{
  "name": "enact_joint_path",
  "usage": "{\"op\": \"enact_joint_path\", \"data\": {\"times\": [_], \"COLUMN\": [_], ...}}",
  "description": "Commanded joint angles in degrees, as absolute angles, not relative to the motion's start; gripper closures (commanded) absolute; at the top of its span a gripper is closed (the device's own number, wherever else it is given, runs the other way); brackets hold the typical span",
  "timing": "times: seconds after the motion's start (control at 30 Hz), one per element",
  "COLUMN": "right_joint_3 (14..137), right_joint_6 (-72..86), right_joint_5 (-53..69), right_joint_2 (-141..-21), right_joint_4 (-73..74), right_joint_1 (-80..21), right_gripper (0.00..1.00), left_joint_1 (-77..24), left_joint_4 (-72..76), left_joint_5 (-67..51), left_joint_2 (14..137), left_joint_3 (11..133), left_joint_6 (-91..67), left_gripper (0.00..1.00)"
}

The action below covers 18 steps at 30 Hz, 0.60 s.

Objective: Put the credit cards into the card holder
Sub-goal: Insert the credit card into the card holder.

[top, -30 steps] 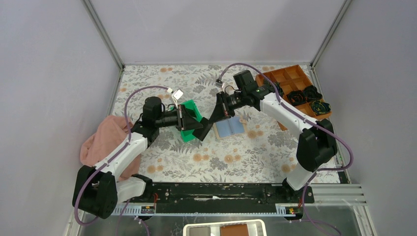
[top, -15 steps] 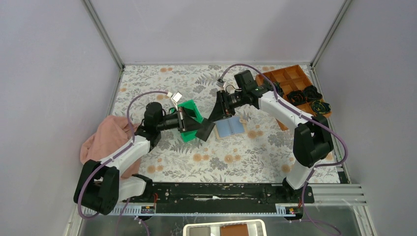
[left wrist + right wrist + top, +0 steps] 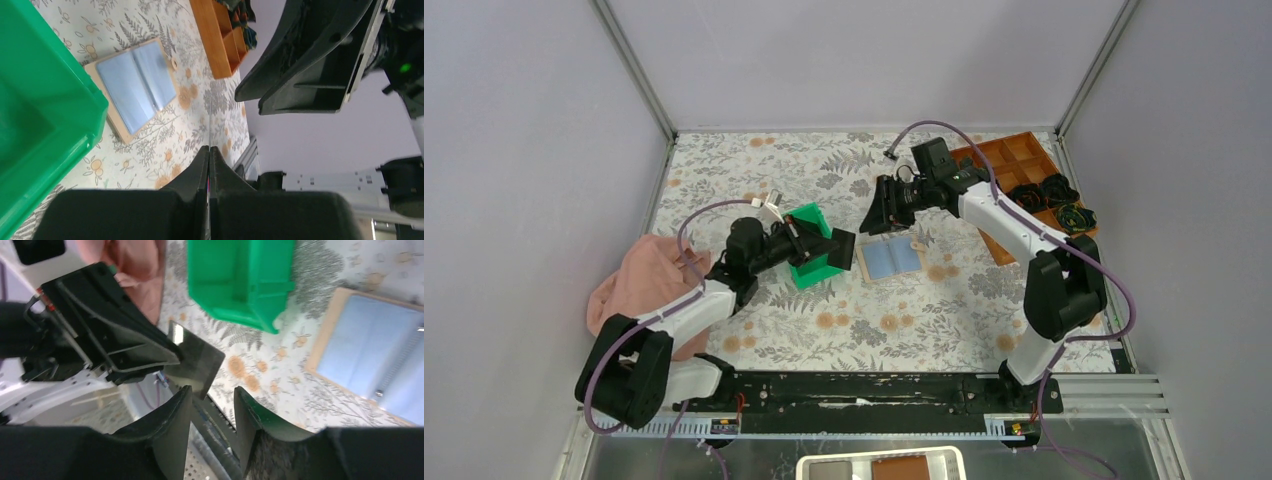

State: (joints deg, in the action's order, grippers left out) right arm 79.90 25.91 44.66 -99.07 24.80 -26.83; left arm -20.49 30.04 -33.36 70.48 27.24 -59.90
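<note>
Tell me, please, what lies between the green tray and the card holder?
Top view: the credit card held by the left gripper hangs between the green tray and the card holder.

The bench (image 3: 944,320) wears a pale cloth printed with grey ferns and orange blossoms. The tray (image 3: 807,217) is bright green. The card holder (image 3: 890,258) shows a blue-grey inner face edged in tan. The credit card (image 3: 841,243) is glossy near-black. The compartment box (image 3: 1014,155) is orange-brown, its 3 rosettes (image 3: 1042,190) dark with teal flecks. A crumpled cloth (image 3: 639,285) is dusty pink, and the cables (image 3: 934,123) are purple.
</note>
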Motion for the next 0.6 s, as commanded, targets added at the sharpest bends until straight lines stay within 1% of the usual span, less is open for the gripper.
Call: {"op": "enact_joint_path", "data": {"times": [0.0, 0.03, 0.13, 0.23, 0.3, 0.37, 0.43, 0.57], "right_joint_3": [81.7, 81.2, 79.0, 77.4, 76.5, 75.1, 73.5, 71.5], "right_joint_6": [22.8, 22.7, 22.4, 21.6, 21.2, 21.2, 21.2, 20.8], "right_joint_5": [31.8, 27.9, 20.8, 16.1, 14.2, 12.8, 11.8, 9.6], "right_joint_2": [-93.7, -93.1, -91.9, -91.9, -92.2, -92.3, -92.4, -92.9], "right_joint_4": [27.8, 28.4, 29.2, 31.3, 32.3, 32.1, 31.8, 31.6], "right_joint_1": [-26.6, -26.6, -26.6, -26.6, -26.6, -26.5, -26.6, -26.6], "right_gripper": [0.59, 0.61, 0.76, 0.90, 0.96, 1.00, 1.00, 1.00], "left_joint_1": [-24.9, -26.2, -31.1, -36.5, -39.6, -42.3, -44.3, -45.8], "left_joint_4": [29.9, 28.9, 26.5, 24.5, 23.6, 22.2, 22.0, 23.8], "left_joint_5": [-20.4, -18.1, -10.8, -3.6, 0.3, 4.1, 8.1, 12.5], "left_joint_2": [70.3, 70.7, 72.9, 76.4, 78.6, 80.8, 82.8, 86.1], "left_joint_3": [30.3, 31.3, 33.6, 36.2, 37.5, 38.9, 39.4, 39.1], "left_joint_6": [-61.8, -62.1, -63.5, -65.1, -65.8, -66.3, -66.9, -68.3], "left_gripper": [1.00, 1.00, 1.00, 1.00, 1.00, 1.00, 1.00, 1.00]}}
